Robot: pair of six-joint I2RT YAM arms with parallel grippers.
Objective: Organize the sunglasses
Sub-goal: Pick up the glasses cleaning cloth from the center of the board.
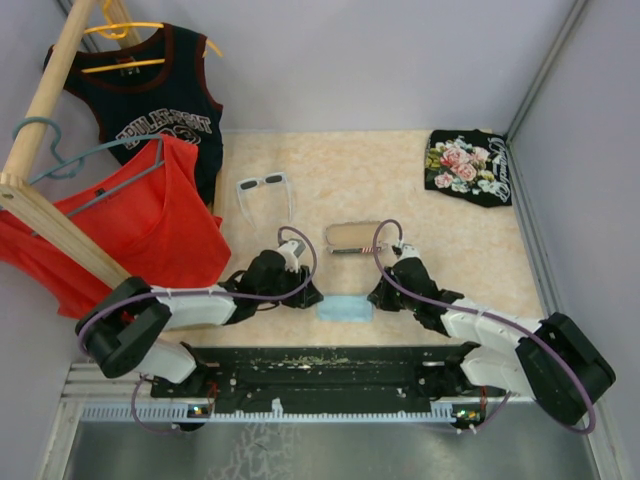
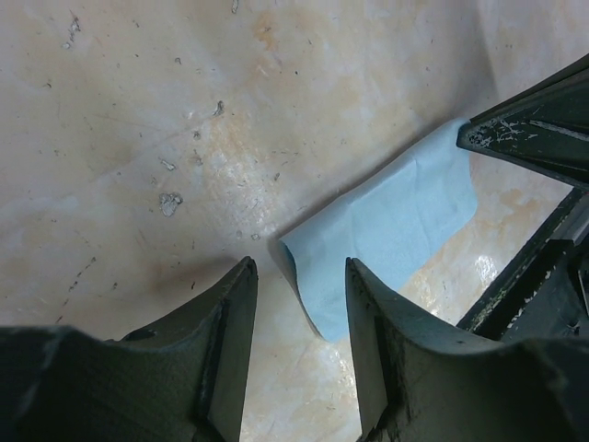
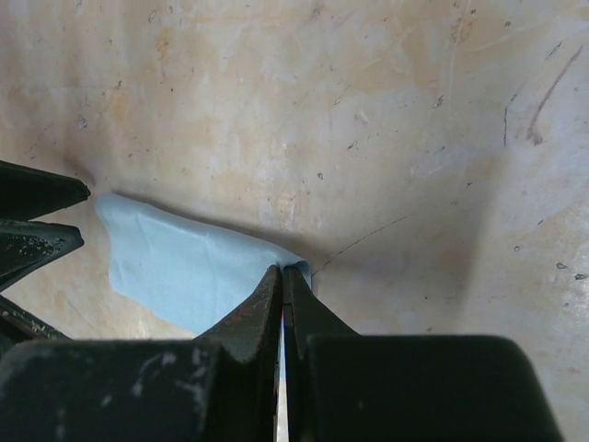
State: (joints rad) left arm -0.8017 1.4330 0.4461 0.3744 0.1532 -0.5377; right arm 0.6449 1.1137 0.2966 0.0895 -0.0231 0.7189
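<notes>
Your beige marbled tabletop carries white sunglasses far left, an oblong case mid-table, a light-blue cloth nearest you, and a black floral garment far right.

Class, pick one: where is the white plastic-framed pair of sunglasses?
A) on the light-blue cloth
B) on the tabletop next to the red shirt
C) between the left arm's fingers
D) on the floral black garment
B: the white plastic-framed sunglasses lie on the beige tabletop, beside the red shirt.
</notes>
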